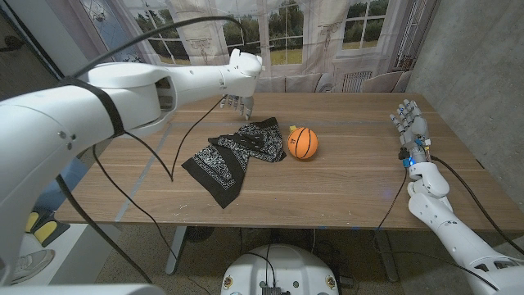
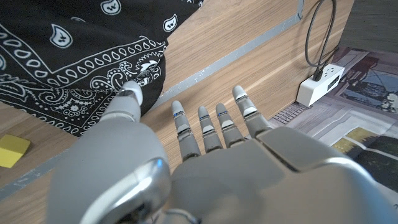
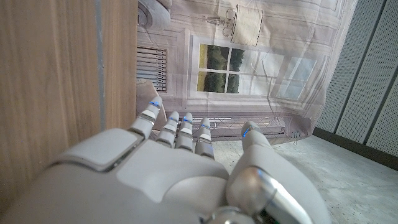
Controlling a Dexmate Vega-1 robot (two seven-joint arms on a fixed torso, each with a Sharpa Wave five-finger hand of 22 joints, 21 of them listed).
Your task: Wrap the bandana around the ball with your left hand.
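Note:
A black bandana (image 1: 233, 153) with white paisley print lies rumpled on the wooden table (image 1: 344, 176), its right edge next to a small orange basketball (image 1: 303, 142). My left hand (image 1: 240, 82) hovers above the table behind the bandana's far edge, fingers pointing down and apart, holding nothing. In the left wrist view that hand (image 2: 205, 155) has its fingers spread over bare wood, with the bandana (image 2: 74, 68) just past the thumb. My right hand (image 1: 412, 123) stands at the table's right side, fingers forward and spread, empty; the right wrist view shows it (image 3: 180, 168) beside the table edge.
A small yellow object (image 1: 292, 129) peeks out behind the ball; the left wrist view shows a yellow piece (image 2: 12, 151) near the cloth. A white power strip (image 2: 319, 83) with a black cable lies at the table's far edge. A printed backdrop (image 1: 327, 41) hangs behind the table.

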